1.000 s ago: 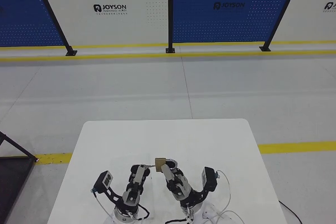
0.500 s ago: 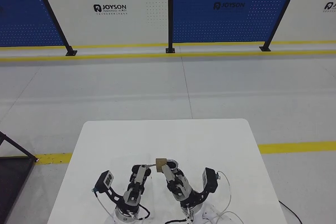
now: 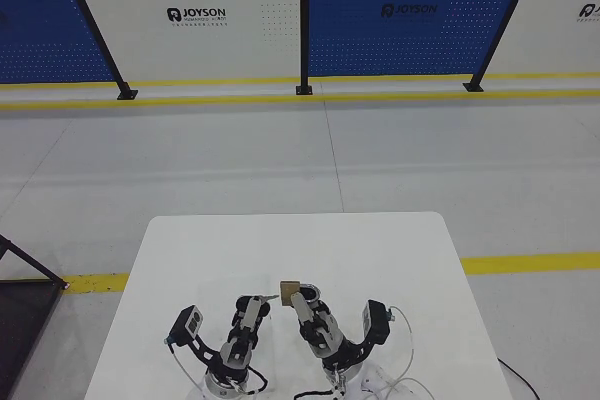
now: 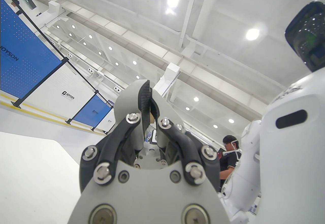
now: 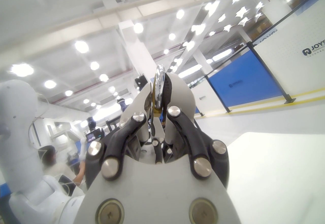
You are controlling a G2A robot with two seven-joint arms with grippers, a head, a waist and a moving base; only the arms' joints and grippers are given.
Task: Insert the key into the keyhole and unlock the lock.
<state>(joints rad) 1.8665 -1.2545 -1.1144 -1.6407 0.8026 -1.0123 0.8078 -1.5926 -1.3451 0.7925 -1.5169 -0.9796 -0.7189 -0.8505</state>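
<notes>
The right gripper's (image 5: 161, 83) fingers (image 5: 180, 94) are clenched on a brass padlock with a chrome shackle (image 5: 158, 85); seen edge-on from the right wrist, the shiny shackle stands up past the fingertips and the yellow brass edge sits between the pads. The left gripper's (image 4: 149, 89) fingers (image 4: 129, 99) are pinched together at the tips with their black ribbed pads facing; a small tan sliver shows low in the gap between them, too little to say what it is.

In the top view the white rectangular table (image 3: 380, 250) carries everything; both arms rise from its near edge. The right gripper (image 3: 298, 298) holds the padlock (image 3: 291, 290) as a small brass block near the table's middle, just off the near edge; the left gripper (image 3: 263, 303) sits just beside it, tips turned toward the lock. A thin pale metal key (image 3: 271, 297) pokes from the left fingertips toward the brass body — whether it touches the padlock or has entered the keyhole is too small to tell.
</notes>
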